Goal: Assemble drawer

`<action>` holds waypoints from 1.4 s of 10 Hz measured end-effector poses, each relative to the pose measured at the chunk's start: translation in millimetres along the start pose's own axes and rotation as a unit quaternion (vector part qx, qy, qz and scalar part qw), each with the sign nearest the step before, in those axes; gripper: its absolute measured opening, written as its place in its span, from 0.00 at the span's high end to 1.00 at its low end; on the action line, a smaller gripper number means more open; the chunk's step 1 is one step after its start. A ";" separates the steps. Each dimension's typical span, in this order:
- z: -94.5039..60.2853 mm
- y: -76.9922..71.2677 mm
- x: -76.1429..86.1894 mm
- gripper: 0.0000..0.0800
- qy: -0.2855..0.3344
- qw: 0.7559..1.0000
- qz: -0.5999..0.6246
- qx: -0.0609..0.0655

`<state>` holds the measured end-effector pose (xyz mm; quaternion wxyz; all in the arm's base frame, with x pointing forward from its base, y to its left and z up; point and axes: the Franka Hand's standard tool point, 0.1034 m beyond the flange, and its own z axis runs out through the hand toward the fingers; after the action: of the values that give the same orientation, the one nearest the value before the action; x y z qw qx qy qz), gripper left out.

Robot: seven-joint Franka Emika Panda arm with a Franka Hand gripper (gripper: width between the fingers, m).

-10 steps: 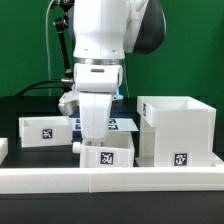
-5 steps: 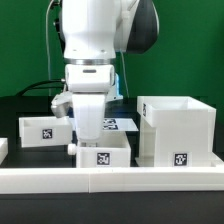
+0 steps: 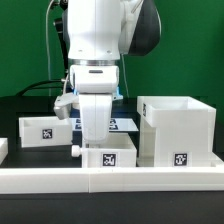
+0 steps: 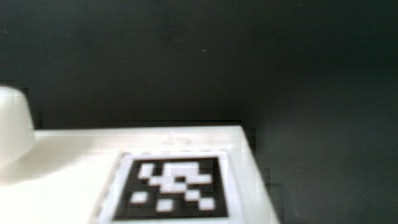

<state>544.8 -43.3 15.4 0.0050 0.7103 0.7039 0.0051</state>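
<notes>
A small white drawer box (image 3: 110, 156) with a black tag on its front stands at the table's front, just to the exterior view's left of the large open white drawer housing (image 3: 176, 130). A small white knob (image 3: 76, 150) sticks out on the box's left side. My gripper (image 3: 95, 140) reaches straight down to the box's front wall, its fingertips hidden behind that wall. The box follows the gripper, so it looks held. The wrist view shows a white tagged panel (image 4: 169, 165) very close up, with no fingers showing.
A second small white tagged box (image 3: 44, 130) stands at the exterior view's left. The marker board (image 3: 128, 124) lies behind the arm. A white rail (image 3: 60, 180) runs along the table's front edge. A white rounded shape (image 4: 9, 125) shows at the wrist view's edge.
The arm and the small drawer box shifted to the exterior view's left, then back right toward the housing. The box moved with the gripper both ways.
</notes>
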 end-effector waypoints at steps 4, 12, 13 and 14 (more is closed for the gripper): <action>7.8 2.2 17.1 0.95 0.004 1.000 -0.022 0.011; 5.5 2.4 21.6 0.95 0.004 1.000 -0.017 -0.001; 3.9 2.6 22.7 0.95 0.003 1.000 -0.012 0.000; 3.4 2.9 23.0 0.95 0.003 1.000 0.001 0.000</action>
<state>547.9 -20.3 12.0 0.0028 0.7113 0.7029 0.0077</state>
